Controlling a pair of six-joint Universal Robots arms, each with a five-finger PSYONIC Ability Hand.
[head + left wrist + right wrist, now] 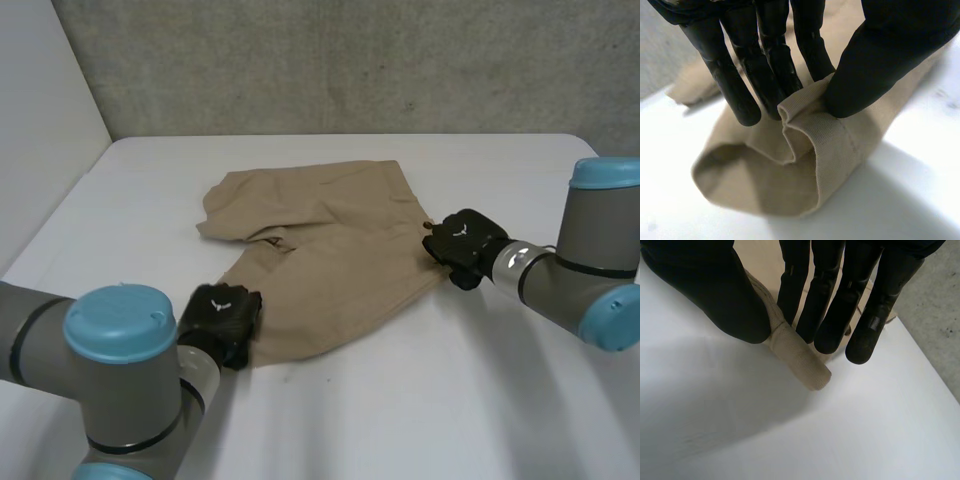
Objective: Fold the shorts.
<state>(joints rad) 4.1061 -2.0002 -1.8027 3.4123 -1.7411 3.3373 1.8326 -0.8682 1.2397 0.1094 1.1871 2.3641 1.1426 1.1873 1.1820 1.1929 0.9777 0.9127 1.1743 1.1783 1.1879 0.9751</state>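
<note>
**Q:** What fills the head view?

**A:** A white table with a grey wall behind it. Tan shorts lie spread at the centre of the frame, rumpled toward the upper left.

**Q:** Where are your arms?

**A:** My left arm enters at the lower left and my right arm at the right edge. My left hand sits at the shorts' lower-left corner. My right hand sits at their right edge.

**Q:** Are the hands holding anything?

**A:** Both are grasping cloth. In the left wrist view, thumb and fingers pinch the stitched hem of a leg opening. In the right wrist view, thumb and fingers pinch a thin rolled edge just above the table.

**Q:** How should this step go?

**A:** I judge it to be the lift to shake the shorts out before folding. I would raise both hands together and level, keeping the edge between them taut. Then I would shake the shorts out and lay them flat. My right pinch looks shallow, so it could slip if I pull hard.
</note>
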